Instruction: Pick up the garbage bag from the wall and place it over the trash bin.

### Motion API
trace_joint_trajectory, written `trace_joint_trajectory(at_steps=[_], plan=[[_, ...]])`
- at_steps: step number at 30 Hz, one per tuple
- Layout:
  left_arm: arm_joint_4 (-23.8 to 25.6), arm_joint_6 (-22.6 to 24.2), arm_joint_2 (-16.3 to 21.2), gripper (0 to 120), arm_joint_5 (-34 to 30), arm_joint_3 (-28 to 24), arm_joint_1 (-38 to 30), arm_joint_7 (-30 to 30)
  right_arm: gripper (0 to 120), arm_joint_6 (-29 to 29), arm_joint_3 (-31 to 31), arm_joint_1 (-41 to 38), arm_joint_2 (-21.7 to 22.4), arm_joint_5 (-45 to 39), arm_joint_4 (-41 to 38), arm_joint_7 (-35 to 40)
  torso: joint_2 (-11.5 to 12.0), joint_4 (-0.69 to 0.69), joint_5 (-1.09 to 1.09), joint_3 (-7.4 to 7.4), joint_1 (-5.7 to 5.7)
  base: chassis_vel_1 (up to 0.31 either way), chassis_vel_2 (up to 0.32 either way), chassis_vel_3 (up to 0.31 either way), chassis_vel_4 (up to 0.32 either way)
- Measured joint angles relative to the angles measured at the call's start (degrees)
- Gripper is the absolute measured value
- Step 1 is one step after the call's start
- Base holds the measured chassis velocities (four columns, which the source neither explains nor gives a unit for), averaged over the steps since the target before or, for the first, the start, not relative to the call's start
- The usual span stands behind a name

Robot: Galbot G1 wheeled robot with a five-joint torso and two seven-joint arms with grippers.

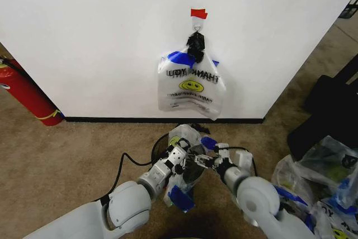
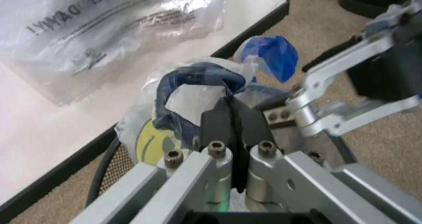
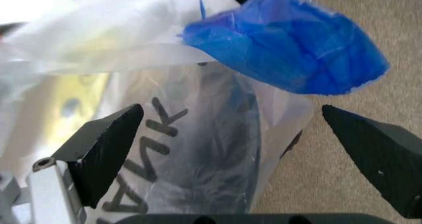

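- The thin translucent-white plastic garbage bag [image 1: 187, 155] lies bunched over the small round black trash bin [image 1: 158, 148], blocking its mouth.
- Both grippers crowd that spot, the left gripper [image 1: 182, 158] pinched on the plastic and the right gripper [image 1: 208, 159] spread.
- Bare tan carpet [image 1: 61, 160] lies open leftward.
- A heap of clear plastic bags [image 1: 321, 186] obstructs the right.
- The plain white wall [image 1: 100, 37] closes off the front.

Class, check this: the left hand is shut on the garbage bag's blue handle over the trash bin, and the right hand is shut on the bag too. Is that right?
Not quite. The right hand is open, its fingers spread either side of the garbage bag, as the right wrist view shows. The left hand is indeed shut on the blue handle over the trash bin.
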State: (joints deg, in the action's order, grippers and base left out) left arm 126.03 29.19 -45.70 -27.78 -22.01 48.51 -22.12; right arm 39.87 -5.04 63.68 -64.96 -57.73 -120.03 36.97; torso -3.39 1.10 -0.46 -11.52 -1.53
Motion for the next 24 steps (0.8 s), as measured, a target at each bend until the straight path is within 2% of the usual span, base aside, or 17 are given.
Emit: trace_joint_trajectory(at_steps=[5,10,12,14,15,17,18,20,24], plan=[[0.01,-0.02,-0.04,0,0.0,0.62,0.32,0.0,99,1.99,1.61,-2.4,-1.05,-2.18,2.38,3.5,0.0,0.01,0.0,0.0,0.0,0.0,0.0,0.0,0.0],[0.01,-0.08,-0.13,0,0.01,1.22,0.73,0.0,87,2.24,2.47,-3.38,-1.71,-2.81,4.05,5.49,0.0,0.0,0.0,0.0,0.0,0.0,0.0,0.0,0.0],[0.01,-0.1,-0.07,0,0.02,1.47,0.9,-0.01,78,2.24,2.6,-3.39,-1.79,-3.05,4.45,5.72,0.0,0.01,0.0,0.0,0.01,0.0,0.0,0.0,0.0],[0.01,-0.1,-0.02,0,0.02,1.62,0.95,0.0,74,2.24,2.61,-3.41,-1.89,-3.16,4.61,5.76,0.0,0.01,0.0,0.0,0.01,0.0,0.0,0.0,0.0],[-0.02,-0.11,0.1,0,0.0,1.95,0.98,0.0,59,2.23,2.88,-3.85,-2.4,-3.72,5.46,6.82,0.0,0.0,0.0,0.0,0.01,0.0,0.0,0.0,0.0],[-0.06,-0.12,0.1,0,0.0,2.13,1.02,-0.01,53,2.21,3.02,-4.0,-2.69,-4.14,5.73,7.72,0.0,0.01,0.0,0.0,0.01,0.0,0.0,0.0,0.0],[-0.06,-0.12,0.1,0,0.0,2.21,1.08,-0.02,46,2.19,3.05,-4.03,-2.75,-4.29,5.73,8.05,0.0,0.01,0.0,0.0,0.0,0.0,0.0,0.0,0.0],[-0.07,-0.12,0.1,0,0.0,2.32,1.2,-0.02,43,2.18,3.05,-4.03,-2.79,-4.45,5.73,8.34,0.0,0.01,0.0,0.0,0.01,0.0,0.0,0.0,0.0],[-0.14,-0.17,0.08,0,0.0,2.64,1.65,-0.04,27,2.13,2.86,-4.0,-2.88,-4.76,5.73,9.0,0.0,0.0,0.0,0.0,0.01,0.0,0.0,0.0,0.0]])
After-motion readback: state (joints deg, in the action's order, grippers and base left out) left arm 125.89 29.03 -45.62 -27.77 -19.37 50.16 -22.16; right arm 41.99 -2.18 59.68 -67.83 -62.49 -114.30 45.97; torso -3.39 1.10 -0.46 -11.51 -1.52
